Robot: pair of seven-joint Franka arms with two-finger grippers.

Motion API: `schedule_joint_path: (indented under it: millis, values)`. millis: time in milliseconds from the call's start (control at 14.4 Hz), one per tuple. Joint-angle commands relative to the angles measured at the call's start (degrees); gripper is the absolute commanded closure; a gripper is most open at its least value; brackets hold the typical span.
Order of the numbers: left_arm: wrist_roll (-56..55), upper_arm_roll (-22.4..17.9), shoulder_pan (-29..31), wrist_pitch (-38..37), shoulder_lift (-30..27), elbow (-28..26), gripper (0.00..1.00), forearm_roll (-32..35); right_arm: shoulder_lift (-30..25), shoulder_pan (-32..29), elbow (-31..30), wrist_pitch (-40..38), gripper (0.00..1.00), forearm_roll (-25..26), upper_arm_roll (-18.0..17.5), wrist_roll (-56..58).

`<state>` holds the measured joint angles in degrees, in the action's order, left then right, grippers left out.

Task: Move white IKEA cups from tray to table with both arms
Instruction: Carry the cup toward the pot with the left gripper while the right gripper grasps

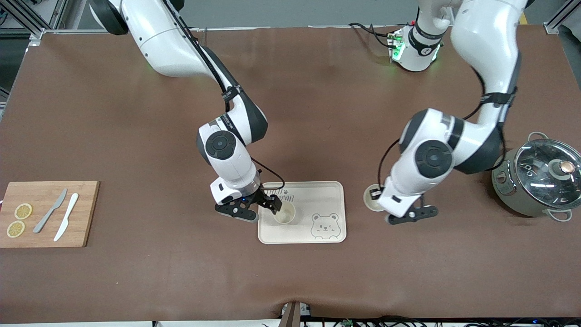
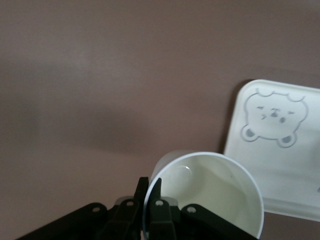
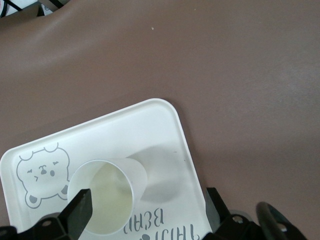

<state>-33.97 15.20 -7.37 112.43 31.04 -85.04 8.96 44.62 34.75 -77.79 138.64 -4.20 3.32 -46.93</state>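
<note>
The bear tray (image 1: 327, 193) lies flat on the brown worktop (image 1: 136, 127), between the two arms. One white cup (image 1: 284, 213) stands upright on the tray, at the end toward the right arm, beside the printed bear face (image 1: 325, 225). This cup appears empty. The second white cup (image 1: 373, 198) is off the tray, just beside its edge toward the left arm; it is lifted off the worktop.

The right gripper (image 1: 265, 205) is low over the tray, bent down from the wrist. In the right wrist view its fingers (image 3: 80, 212) are spread wide, one on each side of the cup (image 3: 107, 197) on the tray (image 3: 125, 130), not pressing it.

The left gripper (image 2: 148, 207) is well above the worktop next to the tray (image 2: 280, 165). In the left wrist view its fingers (image 2: 160, 200) are closed narrow on the rim wall of the second cup (image 2: 210, 195), one inside and one outside. In the front view the left arm's wrist covers most of this cup.

A grey-green pot (image 1: 538, 181) with a glass lid stands toward the left arm's end of the worktop. A wooden cutting board (image 1: 86, 213) lies toward the right arm's end, bearing two knives (image 1: 59, 215) and two lemon slices (image 1: 19, 220). Both are well apart from the tray.
</note>
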Motion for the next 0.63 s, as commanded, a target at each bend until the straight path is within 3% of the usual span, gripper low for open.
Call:
schedule_joint_path:
  millis: [0, 279, 557]
  values:
    - [4.3, 6.0, 10.1, 5.4, -7.2, -11.3, 1.0, -1.0, 1.9, 1.3, 1.7, 0.8, 0.0, 0.3, 0.3, -0.4]
    - [9.7, 16.0, 25.4, 14.7, -14.3, -24.7, 1.0, -1.0, 3.4, 1.9, 1.7, 2.6, 0.0, 0.4, 0.4, -0.4]
    - [11.2, 16.2, 27.4, 25.1, -17.3, -34.6, 1.0, -1.1, 4.6, 2.3, 1.7, 3.8, 0.0, 0.9, 0.5, -0.5]
